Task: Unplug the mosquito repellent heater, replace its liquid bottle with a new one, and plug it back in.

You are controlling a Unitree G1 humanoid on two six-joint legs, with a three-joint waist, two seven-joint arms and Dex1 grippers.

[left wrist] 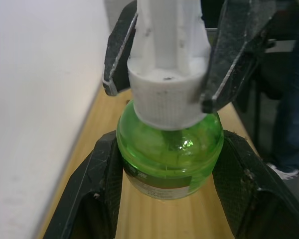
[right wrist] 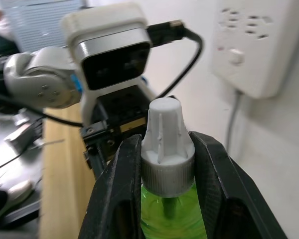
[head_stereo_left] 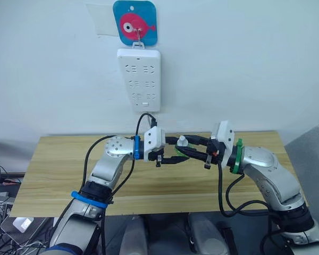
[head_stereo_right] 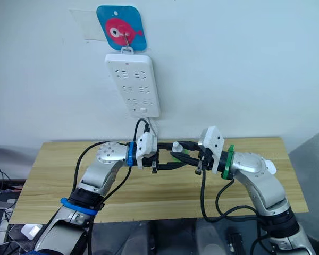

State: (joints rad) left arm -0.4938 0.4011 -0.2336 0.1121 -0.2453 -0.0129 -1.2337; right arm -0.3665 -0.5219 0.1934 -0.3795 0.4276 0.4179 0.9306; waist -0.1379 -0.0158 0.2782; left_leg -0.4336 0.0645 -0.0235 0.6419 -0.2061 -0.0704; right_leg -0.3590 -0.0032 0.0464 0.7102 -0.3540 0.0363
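Left wrist view — bottle (left wrist: 169,159) label unreadable

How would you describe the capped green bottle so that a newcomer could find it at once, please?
Start at the white power strip hanging on the wall and look straight down, above the wooden table. There the left gripper clamps the round body and the right gripper clamps the cap of the capped green bottle: translucent green, ribbed white cap.

White wall (head_stereo_left: 244,64), wooden table (head_stereo_left: 58,164), hanging power strip (head_stereo_left: 139,79)
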